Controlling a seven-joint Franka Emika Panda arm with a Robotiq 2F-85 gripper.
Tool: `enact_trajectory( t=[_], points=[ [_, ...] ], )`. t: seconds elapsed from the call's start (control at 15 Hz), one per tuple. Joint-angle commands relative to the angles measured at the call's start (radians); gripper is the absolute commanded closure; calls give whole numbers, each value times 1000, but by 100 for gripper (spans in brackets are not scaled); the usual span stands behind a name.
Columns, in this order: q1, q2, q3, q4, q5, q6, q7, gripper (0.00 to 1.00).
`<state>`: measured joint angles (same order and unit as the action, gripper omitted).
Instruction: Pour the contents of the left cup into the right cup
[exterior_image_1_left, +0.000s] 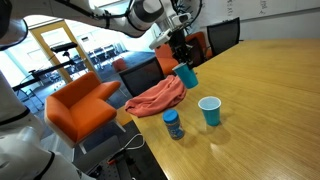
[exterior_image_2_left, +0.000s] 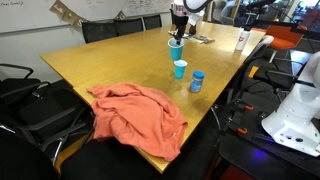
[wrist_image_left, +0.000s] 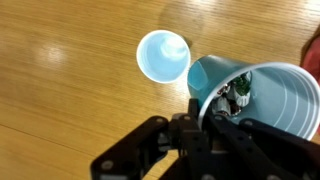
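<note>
No text, label, brand or number is legible anywhere in these views.

Exterior views face the table (exterior_image_1_left: 270, 80) from seemingly opposite ends (sharing the orange cloth (exterior_image_1_left: 155, 97)); wrist view looks down, close.

Two cups (exterior_image_1_left: 187, 74) (exterior_image_1_left: 209, 111), two bottles (exterior_image_1_left: 173, 124), one cloth (exterior_image_1_left: 155, 97).

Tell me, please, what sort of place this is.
Most likely an office meeting room: a large wooden conference table, black office chairs drawn up along its far side, and an orange armchair standing near one end.
</note>
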<state>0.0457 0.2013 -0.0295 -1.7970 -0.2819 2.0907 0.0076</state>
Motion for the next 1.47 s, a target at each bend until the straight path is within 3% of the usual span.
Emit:
enact_trajectory(
  t=[0.0, 0.6, 1.13, 1.4],
  points=[
    [-2, -82, -21, -73, -146, -45, 52, 99],
    [-53, -124, -62, -214, -482, 53, 208, 99],
    [-52, -74, -57, -287, -847, 68, 504, 99],
    [-42, -24, -44, -291, -961, 34, 670, 99]
  ],
)
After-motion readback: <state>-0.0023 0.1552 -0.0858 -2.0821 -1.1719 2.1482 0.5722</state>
